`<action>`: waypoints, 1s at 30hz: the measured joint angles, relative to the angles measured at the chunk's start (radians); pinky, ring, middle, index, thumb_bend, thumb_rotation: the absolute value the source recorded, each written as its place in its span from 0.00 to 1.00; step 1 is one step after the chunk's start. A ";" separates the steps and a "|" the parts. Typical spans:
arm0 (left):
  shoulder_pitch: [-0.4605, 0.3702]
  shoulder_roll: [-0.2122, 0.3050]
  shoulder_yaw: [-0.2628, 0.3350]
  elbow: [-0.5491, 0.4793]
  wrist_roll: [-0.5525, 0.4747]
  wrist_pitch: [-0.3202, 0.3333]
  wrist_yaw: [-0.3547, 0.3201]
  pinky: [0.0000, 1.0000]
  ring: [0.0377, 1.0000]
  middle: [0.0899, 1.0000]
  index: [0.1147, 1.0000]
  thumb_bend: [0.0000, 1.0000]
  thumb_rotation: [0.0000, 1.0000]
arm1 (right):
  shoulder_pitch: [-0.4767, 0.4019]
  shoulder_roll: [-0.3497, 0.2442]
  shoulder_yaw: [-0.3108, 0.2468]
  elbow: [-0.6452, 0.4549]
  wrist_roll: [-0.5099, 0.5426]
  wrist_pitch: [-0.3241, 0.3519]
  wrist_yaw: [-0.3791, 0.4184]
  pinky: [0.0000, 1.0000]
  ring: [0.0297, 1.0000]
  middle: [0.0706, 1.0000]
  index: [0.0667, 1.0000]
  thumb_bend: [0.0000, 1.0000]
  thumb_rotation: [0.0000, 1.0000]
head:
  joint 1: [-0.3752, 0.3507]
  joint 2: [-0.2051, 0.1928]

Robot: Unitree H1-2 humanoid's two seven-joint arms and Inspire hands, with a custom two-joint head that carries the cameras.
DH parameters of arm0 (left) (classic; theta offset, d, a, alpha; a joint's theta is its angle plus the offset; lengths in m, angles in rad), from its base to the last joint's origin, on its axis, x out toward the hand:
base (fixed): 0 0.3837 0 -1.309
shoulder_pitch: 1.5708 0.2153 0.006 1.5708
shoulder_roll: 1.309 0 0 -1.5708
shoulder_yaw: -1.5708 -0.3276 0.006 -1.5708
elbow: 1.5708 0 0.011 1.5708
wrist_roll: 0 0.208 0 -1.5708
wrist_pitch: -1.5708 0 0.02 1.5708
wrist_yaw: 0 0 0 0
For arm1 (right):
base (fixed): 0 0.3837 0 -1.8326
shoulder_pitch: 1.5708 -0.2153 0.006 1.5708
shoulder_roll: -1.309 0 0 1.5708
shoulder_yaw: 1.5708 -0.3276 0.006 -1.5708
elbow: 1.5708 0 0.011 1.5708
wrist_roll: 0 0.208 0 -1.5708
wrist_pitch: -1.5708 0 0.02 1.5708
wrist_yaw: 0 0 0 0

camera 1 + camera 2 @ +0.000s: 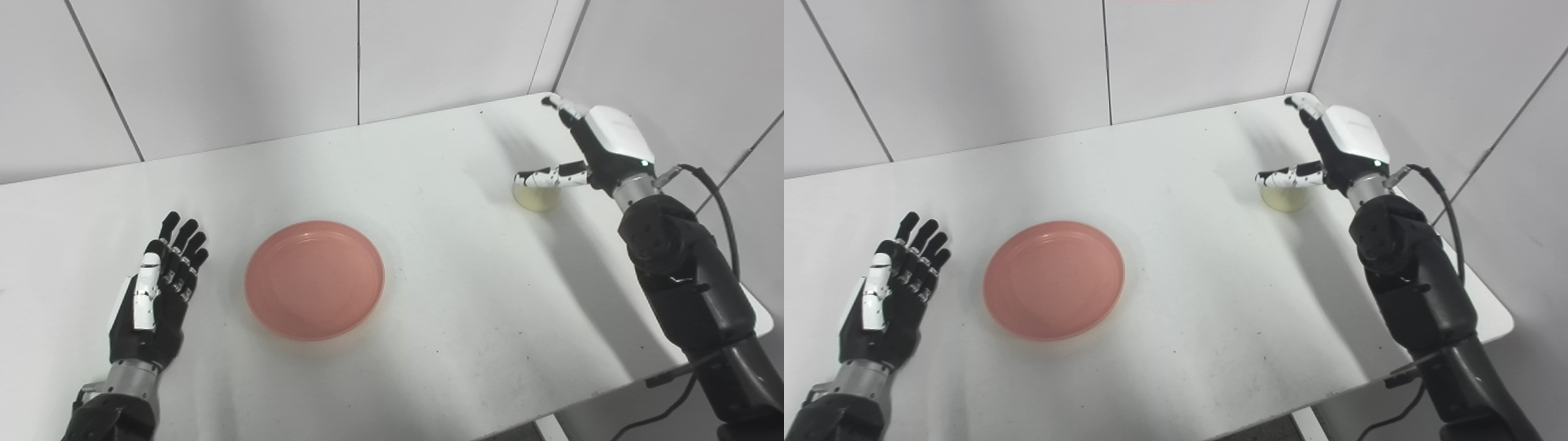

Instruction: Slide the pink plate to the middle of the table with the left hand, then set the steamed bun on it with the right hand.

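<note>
The pink plate [315, 279] lies flat and empty on the white table [441, 318], left of centre. My left hand [156, 291] rests open, palm facing inward, on the table just left of the plate, not touching it. The pale steamed bun [537, 197] sits near the table's far right side. My right hand [597, 150] hovers open directly over the bun, thumb stretched across its top and fingers pointing toward the far corner; the bun is partly hidden under the thumb. The bun also shows in the right eye view [1285, 198].
White panelled walls [245, 73] close the back and right sides. The table's right edge [759, 321] runs close to my right arm, with a black cable [719, 202] looping beside it.
</note>
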 measured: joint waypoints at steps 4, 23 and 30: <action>0.000 0.000 0.004 0.000 -0.010 0.005 -0.003 1.00 0.98 0.97 0.99 0.39 1.00 | -0.029 -0.015 0.034 0.038 -0.021 0.039 0.027 0.71 0.88 0.90 0.89 0.91 0.46 | -0.006 0.005; 0.002 0.025 0.013 -0.006 -0.032 0.015 -0.020 1.00 0.98 0.97 0.98 0.39 1.00 | -0.092 -0.028 0.128 0.175 -0.029 0.094 0.075 0.74 0.92 0.93 0.88 0.92 0.47 | -0.020 0.032; 0.007 0.029 0.017 -0.015 -0.033 0.018 -0.020 1.00 0.98 0.97 0.98 0.39 1.00 | -0.106 -0.028 0.133 0.193 -0.058 0.100 0.117 0.77 0.93 0.93 0.88 0.90 0.41 | -0.020 0.038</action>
